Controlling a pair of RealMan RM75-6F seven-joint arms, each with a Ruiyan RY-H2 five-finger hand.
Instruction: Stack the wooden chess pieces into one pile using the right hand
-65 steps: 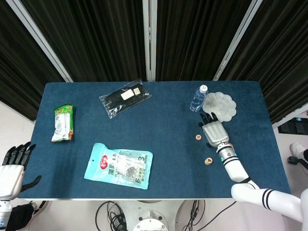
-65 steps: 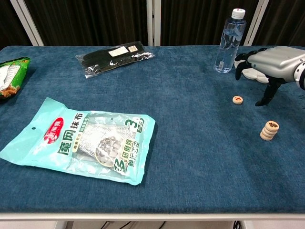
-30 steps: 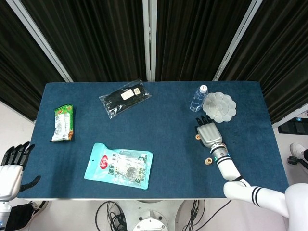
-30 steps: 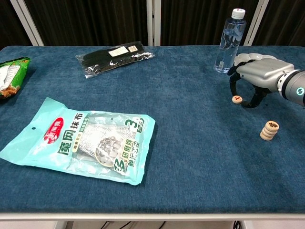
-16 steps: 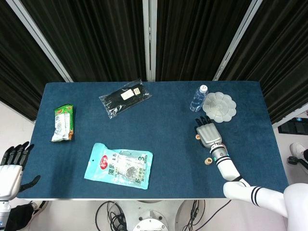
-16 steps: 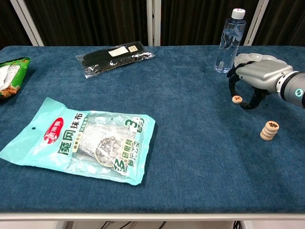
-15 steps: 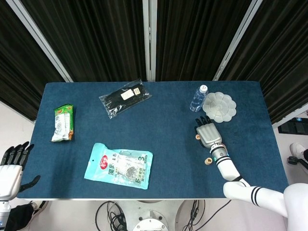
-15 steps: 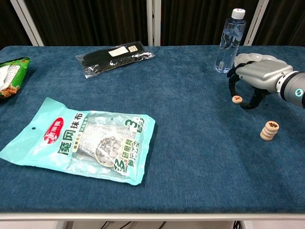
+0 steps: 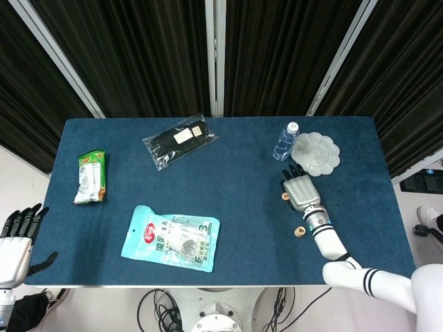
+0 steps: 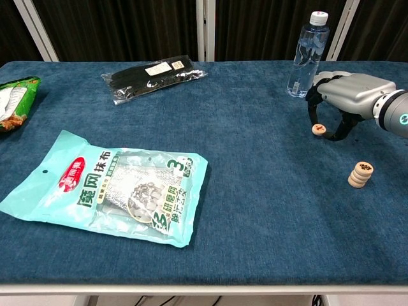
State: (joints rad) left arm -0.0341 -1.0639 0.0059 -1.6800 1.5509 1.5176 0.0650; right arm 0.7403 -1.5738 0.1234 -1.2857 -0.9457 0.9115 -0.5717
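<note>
A single wooden chess piece (image 10: 319,129) with a red mark sits between the fingers and thumb of my right hand (image 10: 349,95), which curls down over it and pinches it just above the blue cloth. In the head view the piece (image 9: 284,196) shows at the left edge of that hand (image 9: 302,191). A short pile of wooden chess pieces (image 10: 360,174) stands to the near right of the hand, apart from it; the head view shows the pile (image 9: 300,232) too. My left hand (image 9: 15,238) hangs off the table's near left corner, fingers apart, holding nothing.
A water bottle (image 10: 306,54) and a white flower-shaped dish (image 9: 315,152) stand just behind the right hand. A teal wipes packet (image 10: 108,185) lies near the front, a black packet (image 10: 153,75) further back, and a green snack bag (image 9: 91,177) at the left.
My right hand came left and down over the lone piece, closed its fingers around it, and has now risen slightly, with the piece shifting up and right along with it.
</note>
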